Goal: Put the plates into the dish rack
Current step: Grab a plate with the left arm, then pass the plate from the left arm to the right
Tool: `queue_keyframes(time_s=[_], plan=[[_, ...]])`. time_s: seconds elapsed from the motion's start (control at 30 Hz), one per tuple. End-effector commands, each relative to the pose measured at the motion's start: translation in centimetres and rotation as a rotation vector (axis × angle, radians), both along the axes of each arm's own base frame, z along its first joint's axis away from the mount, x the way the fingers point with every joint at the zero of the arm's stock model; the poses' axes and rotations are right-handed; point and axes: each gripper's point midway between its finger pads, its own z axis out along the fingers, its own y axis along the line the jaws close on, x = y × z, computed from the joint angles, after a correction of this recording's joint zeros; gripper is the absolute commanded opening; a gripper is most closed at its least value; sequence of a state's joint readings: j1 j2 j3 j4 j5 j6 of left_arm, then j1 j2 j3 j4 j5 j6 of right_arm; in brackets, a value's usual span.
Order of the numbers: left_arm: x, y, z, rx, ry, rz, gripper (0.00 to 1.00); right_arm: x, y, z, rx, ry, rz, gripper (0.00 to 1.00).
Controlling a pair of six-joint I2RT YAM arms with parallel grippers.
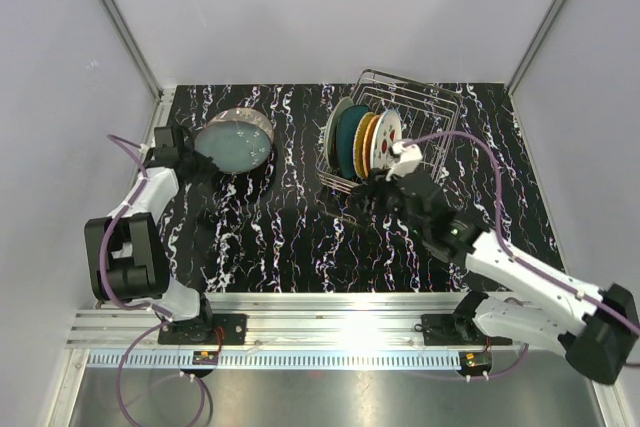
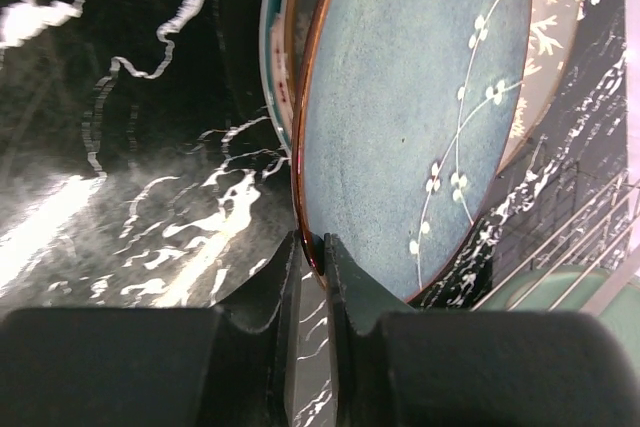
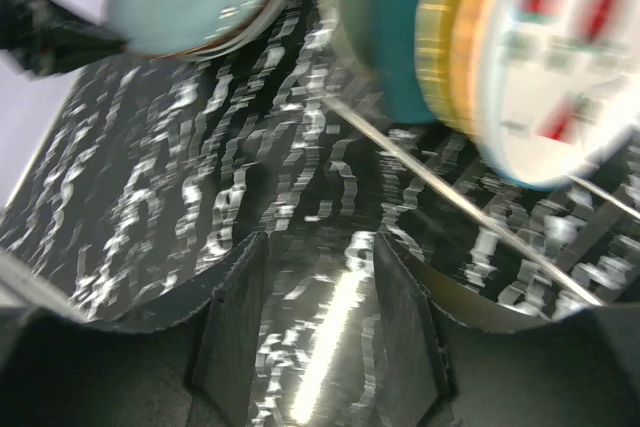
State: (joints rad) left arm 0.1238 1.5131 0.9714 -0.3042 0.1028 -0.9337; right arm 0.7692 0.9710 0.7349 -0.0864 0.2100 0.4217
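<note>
My left gripper (image 2: pixel 318 247) (image 1: pixel 198 159) is shut on the brown rim of a blue-green plate (image 2: pixel 410 107) (image 1: pixel 233 142) with white blossom sprigs, tipped up on edge at the back left. Behind it lean a grey-brown plate (image 2: pixel 556 7) and further plate edges (image 2: pixel 281 47). The wire dish rack (image 1: pixel 425 107) holds several upright plates: mint-green (image 1: pixel 337 130), dark teal (image 1: pixel 352 143), orange-tan (image 1: pixel 370 142) and white with strawberries (image 1: pixel 388 140) (image 3: pixel 560 77). My right gripper (image 3: pixel 315 257) (image 1: pixel 372 193) hangs open over the tabletop just in front of the rack, holding nothing.
The black marbled tabletop (image 1: pixel 270 237) lies between the two arms. White walls close in the back and both sides. A rack wire (image 3: pixel 450 192) crosses just ahead of my right fingers. The rack's corner (image 2: pixel 585 252) shows at the lower right of the left wrist view.
</note>
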Motion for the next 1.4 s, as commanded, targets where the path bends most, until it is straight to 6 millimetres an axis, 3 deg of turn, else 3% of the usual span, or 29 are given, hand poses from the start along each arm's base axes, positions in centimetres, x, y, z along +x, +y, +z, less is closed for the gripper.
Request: queue_keyframes(time_s=[0.0,0.13,0.37,0.57,0.67,1.17,1.37], plan=[[0.7,1.0,3.7,0.073,-0.104,-0.022,0.00,-0.2,5.3,5.5,0.084,-0.120,0.109,0.55],[0.5,1.5,4.7,0.115,-0.102,-0.030,0.00,0.4,9.0,5.4,0.094,-0.085,0.140,0.62],[0.0,2.9,5.9,0.157,-0.107,-0.017,0.00,2.6,15.1,4.7,0.131,-0.010,0.146,0.64],[0.0,3.8,6.4,0.151,-0.101,-0.035,0.00,5.2,19.1,4.1,0.139,0.036,0.103,0.70],[0.1,3.7,5.7,0.130,-0.102,-0.047,0.00,6.3,20.7,2.5,0.125,0.095,0.064,0.75],[0.0,4.0,3.3,0.102,-0.050,-0.078,0.00,10.7,26.8,-4.2,0.092,0.253,-0.033,0.80],[-0.3,3.7,1.6,0.085,0.001,-0.100,0.00,12.2,27.4,-7.1,0.091,0.291,-0.062,0.80]])
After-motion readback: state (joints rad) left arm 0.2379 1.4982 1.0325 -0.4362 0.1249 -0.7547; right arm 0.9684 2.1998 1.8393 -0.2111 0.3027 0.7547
